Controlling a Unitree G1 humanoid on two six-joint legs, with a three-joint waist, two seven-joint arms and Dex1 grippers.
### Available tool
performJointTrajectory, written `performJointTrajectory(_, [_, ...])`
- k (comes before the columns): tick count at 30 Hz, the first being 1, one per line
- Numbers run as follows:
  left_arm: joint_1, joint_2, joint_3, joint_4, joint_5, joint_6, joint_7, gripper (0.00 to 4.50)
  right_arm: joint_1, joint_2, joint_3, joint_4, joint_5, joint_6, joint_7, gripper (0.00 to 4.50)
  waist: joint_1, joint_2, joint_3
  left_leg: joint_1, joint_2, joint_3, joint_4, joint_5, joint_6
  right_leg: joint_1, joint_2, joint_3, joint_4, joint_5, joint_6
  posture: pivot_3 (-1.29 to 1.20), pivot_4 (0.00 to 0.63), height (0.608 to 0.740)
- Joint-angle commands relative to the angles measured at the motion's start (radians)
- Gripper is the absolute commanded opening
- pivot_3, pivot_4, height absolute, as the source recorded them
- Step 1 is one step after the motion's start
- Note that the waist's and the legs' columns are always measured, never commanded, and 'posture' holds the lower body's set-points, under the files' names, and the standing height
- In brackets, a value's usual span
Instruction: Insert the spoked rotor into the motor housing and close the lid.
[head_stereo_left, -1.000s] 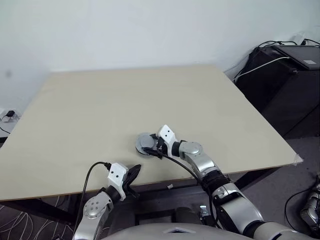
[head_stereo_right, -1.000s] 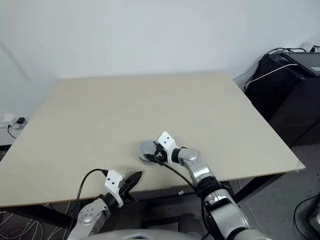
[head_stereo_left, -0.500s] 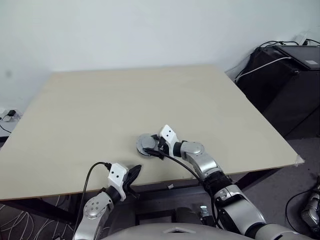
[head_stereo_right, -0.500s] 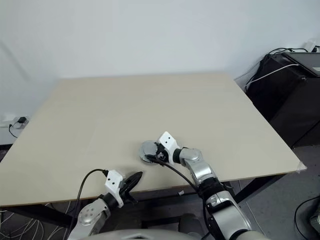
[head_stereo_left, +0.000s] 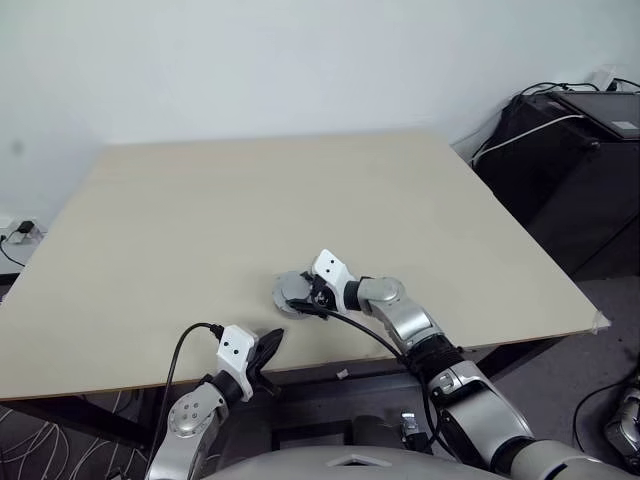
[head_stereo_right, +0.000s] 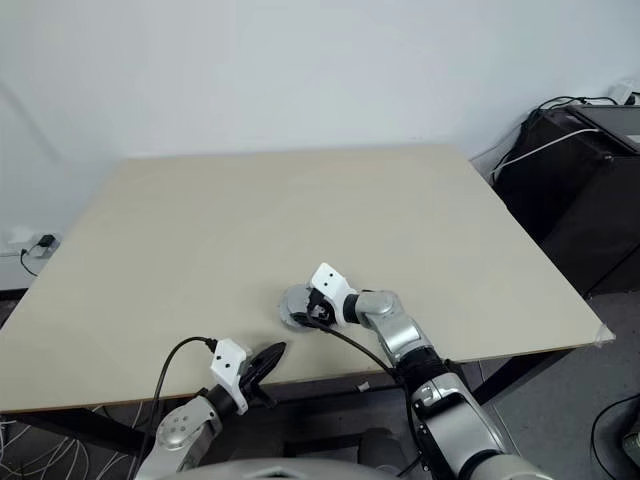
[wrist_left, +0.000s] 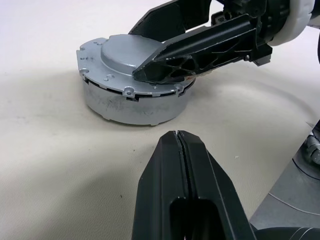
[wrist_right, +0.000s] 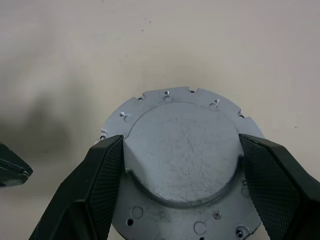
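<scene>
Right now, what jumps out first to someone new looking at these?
The right gripper straddles a round grey metal assembly, the lid sitting on top, near the front edge of the otherwise bare beige table; its black fingers flank the lid's raised centre on both sides. The left gripper hangs shut at the table's front edge, pointing toward the assembly. Dark equipment with cables stands off the table's right side.

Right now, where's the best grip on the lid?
By its raised round dome, from above, likely. The lid lies flat on the grey assembly on the table, and the right gripper already straddles that dome, fingers on opposite sides.
</scene>
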Motion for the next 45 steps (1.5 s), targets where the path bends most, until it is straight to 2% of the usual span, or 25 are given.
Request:
performJointTrajectory(1, [-0.010,-0.002,-0.008,-0.053,-0.011,-0.001,-0.001,0.00,0.003,-0.020,0.020,0.002,-0.026,0.025,0.014,3.29,0.000,0.000,0.000,0.000,0.000,0.000,0.000,0.000,0.000,0.000,0.000,0.000,0.000,0.000,0.000,0.00,0.000,0.740])
performJointTrajectory(5, [-0.011,0.001,-0.011,-0.054,-0.012,0.001,-0.002,0.00,0.006,-0.011,-0.010,-0.020,0.016,0.066,0.034,3.29,0.000,0.000,0.000,0.000,0.000,0.000,0.000,0.000,0.000,0.000,0.000,0.000,0.000,0.000,0.001,0.00,0.000,0.740])
performJointTrajectory(17, [-0.009,0.003,-0.012,-0.057,-0.011,0.005,-0.001,0.00,-0.011,-0.038,0.038,-0.009,-0.047,0.063,0.011,3.29,0.001,0.000,0.000,0.000,0.000,0.000,0.000,0.000,0.000,0.000,0.000,0.000,0.000,-0.001,0.001,0.00,0.000,0.740])
performJointTrajectory(23, [-0.008,0.003,-0.012,-0.058,-0.009,0.008,0.001,0.00,0.000,-0.005,-0.048,-0.042,0.073,0.116,0.046,3.29,0.000,0.000,0.000,0.000,0.000,0.000,0.000,0.000,0.000,0.000,0.000,0.000,0.000,-0.001,0.001,0.00,0.000,0.740])
performJointTrajectory(29, [-0.010,0.002,-0.013,-0.057,-0.010,0.011,-0.001,0.00,-0.007,-0.014,-0.059,-0.054,0.089,0.167,0.051,3.29,0.000,0.000,0.000,0.000,0.000,0.000,-0.001,0.000,0.000,-0.001,0.000,0.000,0.000,-0.001,0.001,0.00,0.000,0.740])
performJointTrajectory(45, [-0.017,0.001,-0.014,-0.050,-0.008,0.011,0.000,0.00,0.015,0.008,-0.024,-0.047,0.029,0.077,-0.040,3.29,-0.003,0.000,0.000,0.000,0.001,0.000,-0.001,0.000,0.000,-0.001,0.000,0.000,0.000,-0.001,0.001,0.00,0.000,0.740])
